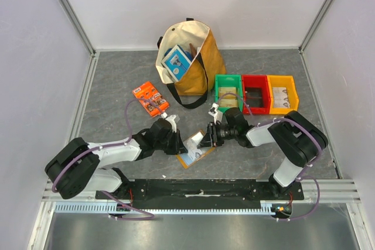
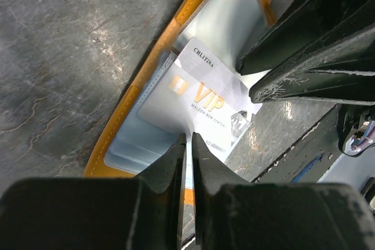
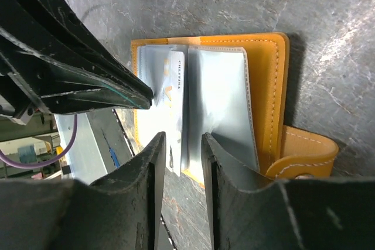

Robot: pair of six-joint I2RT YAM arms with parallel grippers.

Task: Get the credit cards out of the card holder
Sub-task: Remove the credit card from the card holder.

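The orange-tan card holder (image 1: 188, 159) lies open on the grey table between my two arms, pale blue-grey pockets up. A white credit card (image 2: 199, 100) printed "VIP" sticks halfway out of a pocket. My left gripper (image 2: 188, 137) is closed to a thin slit on that card's near edge. My right gripper (image 3: 183, 139) stands open, its jaws on either side of the edge of a clear pocket leaf (image 3: 220, 98), beside the same card (image 3: 173, 83). The holder's closing tab (image 3: 304, 153) lies flat to the right. In the top view both grippers (image 1: 180, 144) (image 1: 206, 136) meet over the holder. No black card shows.
A tan tote bag (image 1: 202, 77) holding a blue-and-white box (image 1: 176, 62) stands behind. An orange printed packet (image 1: 150, 99) lies at the left. Green (image 1: 217, 93), red (image 1: 245, 95) and yellow (image 1: 291, 93) bins sit in a row at the right. The table's front rail runs just in front of the holder.
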